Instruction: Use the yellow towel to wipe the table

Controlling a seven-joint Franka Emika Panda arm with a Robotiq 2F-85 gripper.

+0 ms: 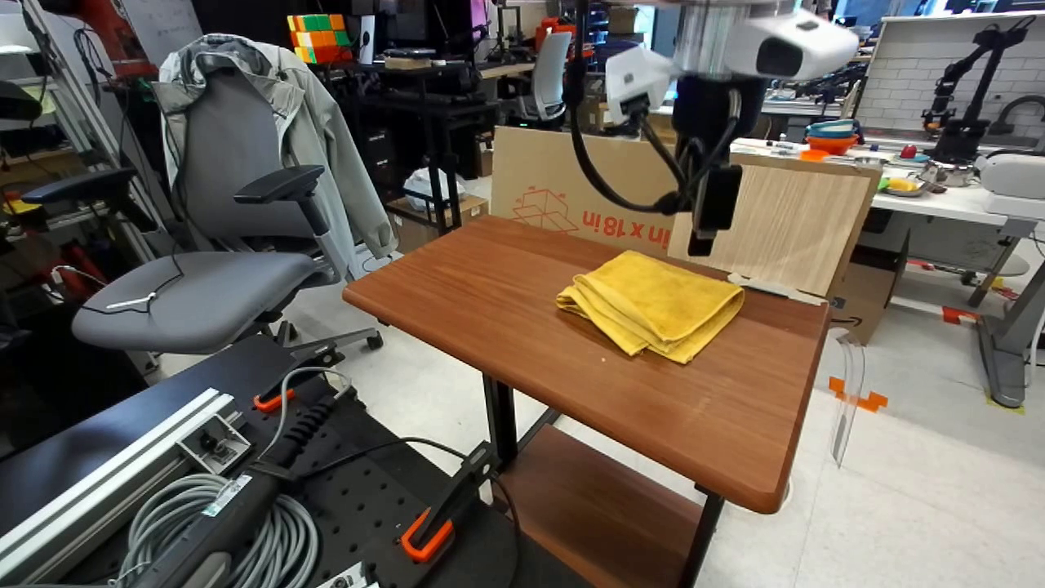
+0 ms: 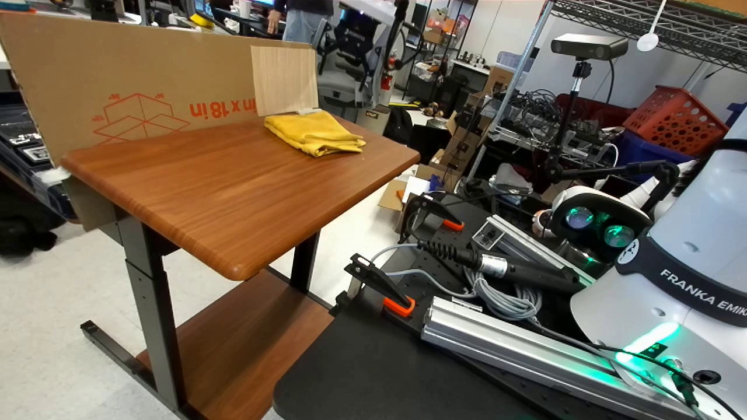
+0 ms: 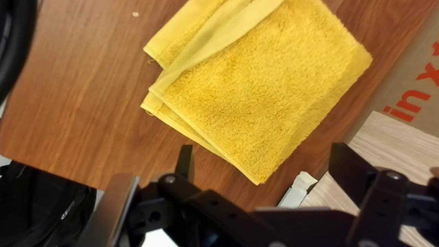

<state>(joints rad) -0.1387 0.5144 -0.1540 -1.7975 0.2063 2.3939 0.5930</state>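
gripper [image 3: 262, 156]: jaws wide, holding nothing
yellow towel [image 3: 260, 85]: may unfold if only the top layer is pinched
pale board [image 3: 398, 147]: could topple if bumped on descent

Beside the table [image 2: 222, 186], the cardboard [image 2: 175, 64] reads "in x 18 in", upside down in both exterior views; well apart from the table, the arm [image 2: 659, 309] reads "FRANKA EMIKA".

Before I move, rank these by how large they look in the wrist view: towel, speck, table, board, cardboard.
1. Table
2. Towel
3. Cardboard and board: unsure; the frame cuts off both, and the tool hides part of the board
4. Speck
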